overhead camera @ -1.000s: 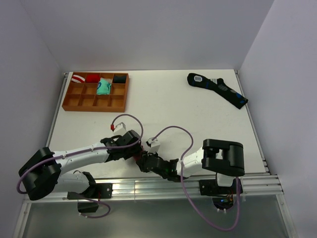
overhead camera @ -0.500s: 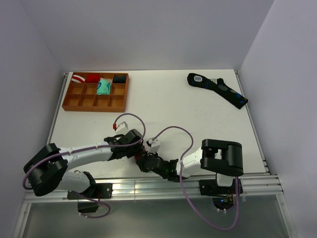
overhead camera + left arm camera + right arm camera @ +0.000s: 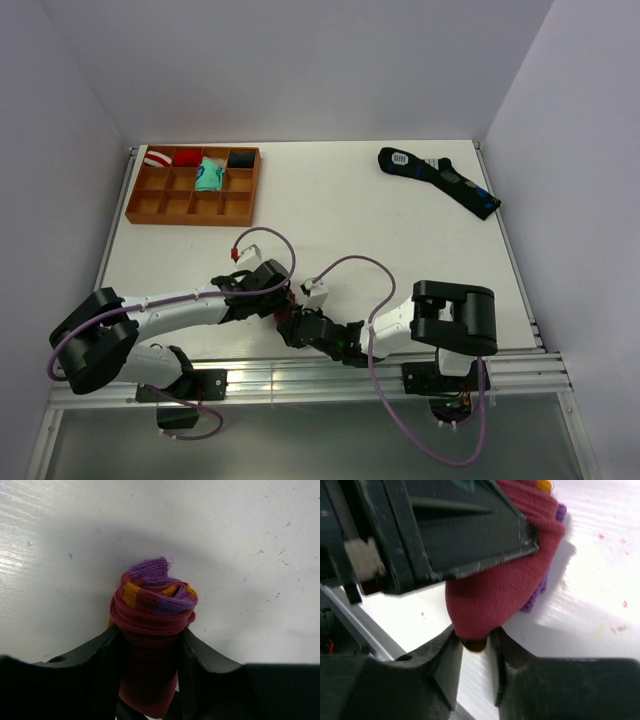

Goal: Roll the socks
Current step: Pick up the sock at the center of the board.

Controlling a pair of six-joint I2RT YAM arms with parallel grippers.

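Because the roll would likely spring open if freed, the sock [image 3: 152,612] (a tight maroon-and-purple coil) is held near the table's [image 3: 240,540] 6 o'clock edge, left fingers [image 3: 150,647] clenched round it, right fingers [image 3: 475,639] pinching its tail.

Your overhead camera sits high behind the arm bases [image 3: 190,385] and looks down and forward, far enough back to take in the whole table [image 3: 380,230]. Your left wrist camera looks along the left tool [image 3: 150,642] from close range, down at the table, with the rolled maroon sock [image 3: 152,610] filling the centre. Your right wrist camera sits lower and closer, looking across the table past the right tool [image 3: 476,642]. All three views share the sock at the table's near edge. From overhead it is nearly hidden under the two tools.
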